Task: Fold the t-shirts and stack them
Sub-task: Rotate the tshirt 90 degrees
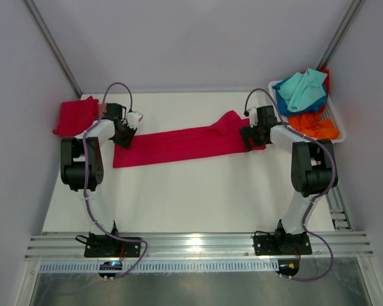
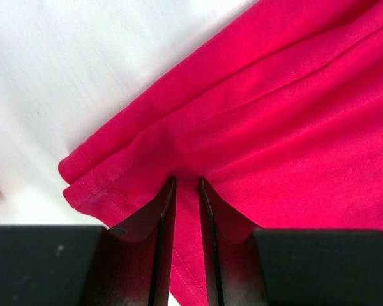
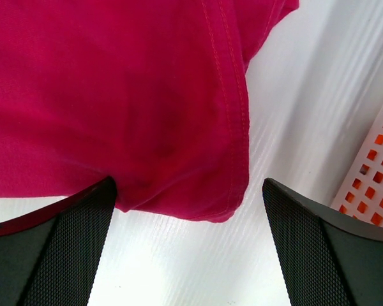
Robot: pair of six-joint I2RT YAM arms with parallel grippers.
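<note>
A crimson t-shirt (image 1: 179, 145) lies folded into a long band across the middle of the white table (image 1: 179, 197). My left gripper (image 1: 122, 132) is shut on the band's left end; in the left wrist view cloth (image 2: 242, 121) is pinched between the narrow fingers (image 2: 167, 210). At the band's right end my right gripper (image 1: 250, 136) stands open, a hemmed corner of the cloth (image 3: 179, 127) lying between its wide-apart fingers (image 3: 70, 236). A folded crimson t-shirt (image 1: 75, 116) rests at the table's far left. Teal, blue and orange t-shirts (image 1: 306, 99) fill the basket.
A white plastic basket (image 1: 337, 121) stands at the table's back right corner, close to my right arm; its mesh wall (image 3: 376, 191) shows at the edge of the right wrist view. Grey walls close in the table at the back and sides.
</note>
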